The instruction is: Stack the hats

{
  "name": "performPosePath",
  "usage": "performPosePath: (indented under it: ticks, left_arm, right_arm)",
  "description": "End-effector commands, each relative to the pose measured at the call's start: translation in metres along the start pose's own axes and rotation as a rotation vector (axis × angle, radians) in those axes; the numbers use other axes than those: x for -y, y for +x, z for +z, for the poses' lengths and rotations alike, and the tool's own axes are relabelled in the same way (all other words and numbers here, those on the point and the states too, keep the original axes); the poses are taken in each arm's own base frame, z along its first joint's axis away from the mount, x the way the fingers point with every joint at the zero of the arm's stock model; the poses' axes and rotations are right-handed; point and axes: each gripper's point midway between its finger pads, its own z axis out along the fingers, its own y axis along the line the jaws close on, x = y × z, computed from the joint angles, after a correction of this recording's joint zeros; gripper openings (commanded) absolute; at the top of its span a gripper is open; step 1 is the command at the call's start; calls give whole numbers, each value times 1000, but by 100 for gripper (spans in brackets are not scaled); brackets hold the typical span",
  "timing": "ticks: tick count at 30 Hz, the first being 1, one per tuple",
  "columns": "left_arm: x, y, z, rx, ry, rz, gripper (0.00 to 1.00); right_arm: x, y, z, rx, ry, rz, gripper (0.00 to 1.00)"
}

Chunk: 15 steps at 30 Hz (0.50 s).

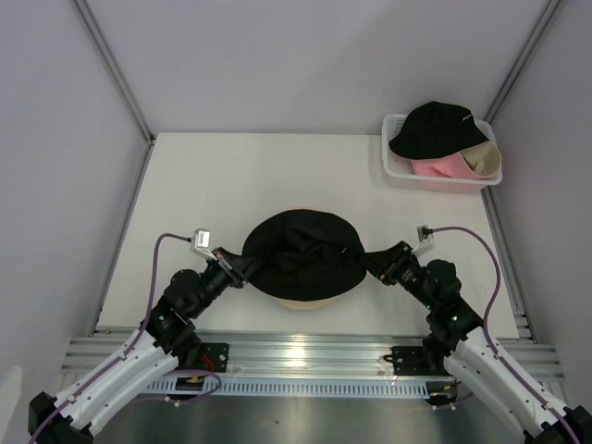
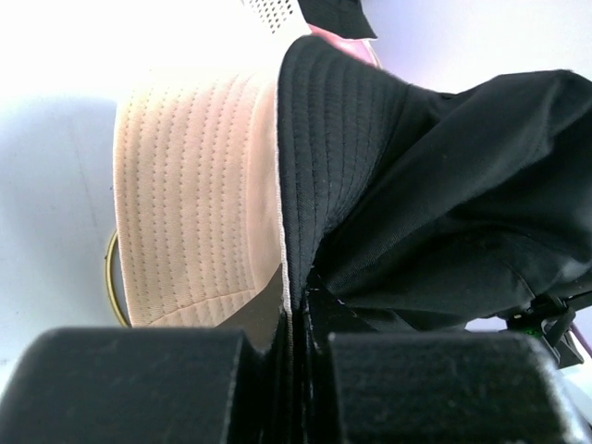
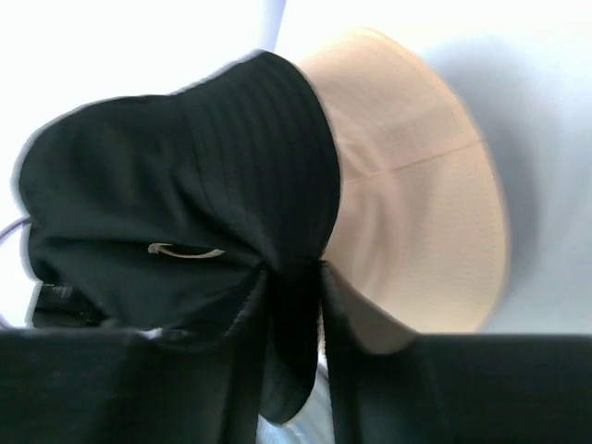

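A black bucket hat [image 1: 305,254] hangs stretched between my two grippers over a tan hat [image 1: 305,302] on the table. My left gripper [image 1: 244,269] is shut on the black hat's left brim [image 2: 305,231]. My right gripper [image 1: 379,263] is slightly open around its right brim [image 3: 296,305]. The tan hat shows beside the black one in the left wrist view [image 2: 199,213] and the right wrist view [image 3: 416,194]. Another black hat [image 1: 435,129] lies on a pink hat [image 1: 439,166] in the basket.
A white lattice basket [image 1: 400,174] stands at the back right, also holding a tan cap brim [image 1: 486,159]. A thin gold wire ring [image 2: 111,277] shows under the tan hat. White walls enclose the table on three sides.
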Motion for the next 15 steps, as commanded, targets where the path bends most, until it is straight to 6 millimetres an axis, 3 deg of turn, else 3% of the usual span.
performPosePath:
  ticks: [1, 7, 10, 13, 15]
  left_arm:
    - [-20, 4, 3, 0, -59, 59, 7]
    - [-8, -2, 4, -2, -36, 81, 10]
    - [-6, -3, 4, 5, -30, 73, 10]
    - [-8, -1, 5, 1, -29, 66, 10]
    - [-11, 1, 6, 0, -36, 66, 10]
  right_arm:
    - [25, 3, 1, 8, 80, -13, 34]
    - [5, -3, 0, 28, 5, 12, 39]
    - [2, -10, -2, 67, -3, 26, 27]
    - [1, -14, -1, 101, -33, 58, 0]
    - [10, -11, 1, 105, -9, 71, 0]
